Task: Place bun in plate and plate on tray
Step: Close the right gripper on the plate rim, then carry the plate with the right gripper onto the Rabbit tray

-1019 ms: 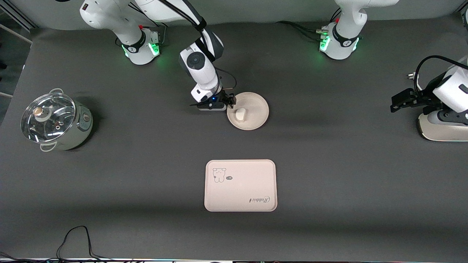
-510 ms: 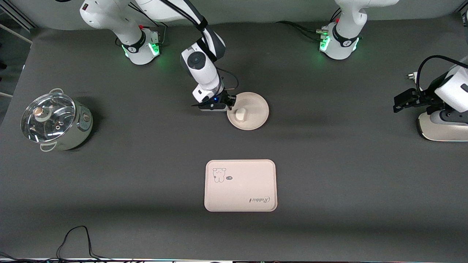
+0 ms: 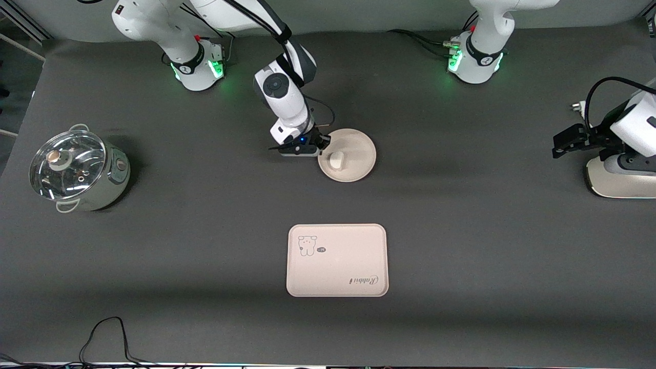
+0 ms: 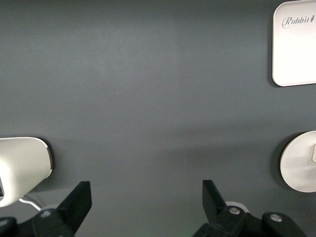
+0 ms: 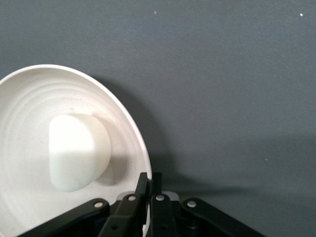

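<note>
The right gripper pinches the plate rim to carry it, bun inside, to the tray, while the left gripper waits spread apart.

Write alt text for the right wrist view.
The right gripper, jaws shut, pinches the rim of a round white plate that rests on the dark grey table. A small white bun sits in the plate near the pinched edge.
</note>
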